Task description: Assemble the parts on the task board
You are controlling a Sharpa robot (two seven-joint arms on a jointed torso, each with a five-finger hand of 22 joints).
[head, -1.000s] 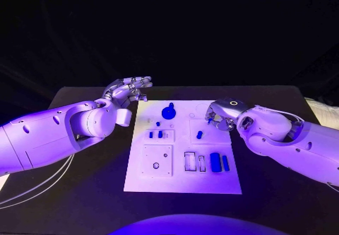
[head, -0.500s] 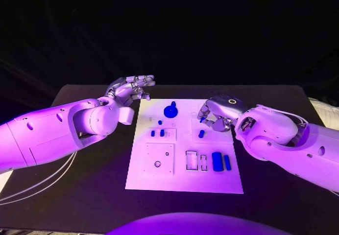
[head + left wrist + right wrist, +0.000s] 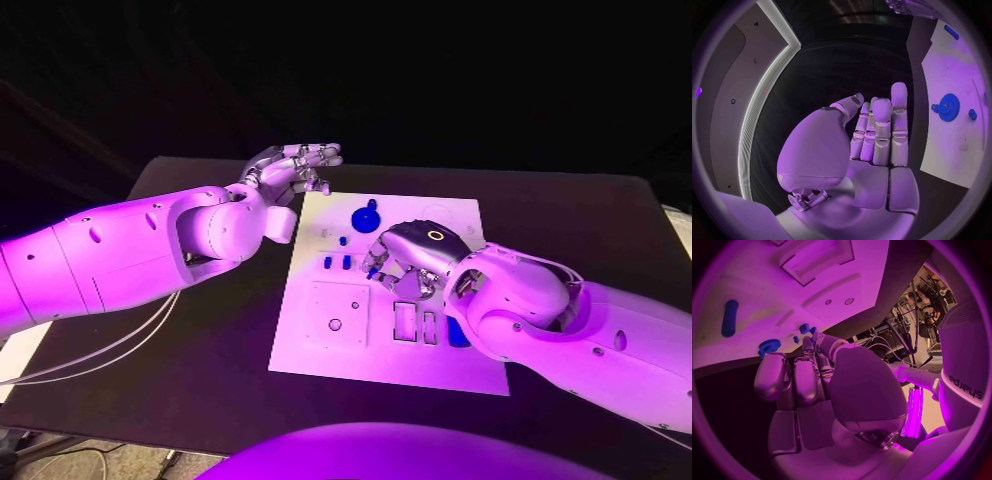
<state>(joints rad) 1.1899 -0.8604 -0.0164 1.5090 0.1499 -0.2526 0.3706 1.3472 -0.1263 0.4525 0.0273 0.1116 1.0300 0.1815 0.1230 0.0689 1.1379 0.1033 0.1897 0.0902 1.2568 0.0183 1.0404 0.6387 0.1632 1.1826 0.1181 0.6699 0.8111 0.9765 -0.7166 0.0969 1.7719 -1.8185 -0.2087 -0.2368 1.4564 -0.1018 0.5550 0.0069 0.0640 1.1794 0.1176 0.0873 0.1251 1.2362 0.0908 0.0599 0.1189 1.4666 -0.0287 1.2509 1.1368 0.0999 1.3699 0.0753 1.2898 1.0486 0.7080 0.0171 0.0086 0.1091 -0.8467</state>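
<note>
Since 1 s ago the right hand (image 3: 408,257) has moved from the board's right edge in over its middle, and the whole head picture has shifted, so the camera moved too; the left hand (image 3: 296,167) looks as it did.

Nearest, in the lower middle of the head frame, the board (image 3: 346,355) shows a square recess with a small hole on its lower left. To its right lie 2 narrow slots, and just right of them a blue bar (image 3: 456,333), partly hidden by the right arm. Whether the slots are filled I cannot tell.

At mid-frame the right hand hangs well above the board, fingers curled downward. 2 small blue pegs (image 3: 336,263) stand just left of it, and more blue shows under its fingertips. Whether it grips a part or only touches one I cannot tell. In the right wrist view its fingers (image 3: 804,375) lie close together, pointing at the board, with a big blue gear (image 3: 769,346) just beyond them.

Farther up, the big blue gear (image 3: 365,214) sits near the board's top.

Farthest, in the upper left, the left hand hovers off the board's top left corner, holding nothing; its fingers (image 3: 881,131) stand nearly straight and close together.

My judgement: assembly is part way, with some pieces seated and the bar and small pieces left to place.
</note>
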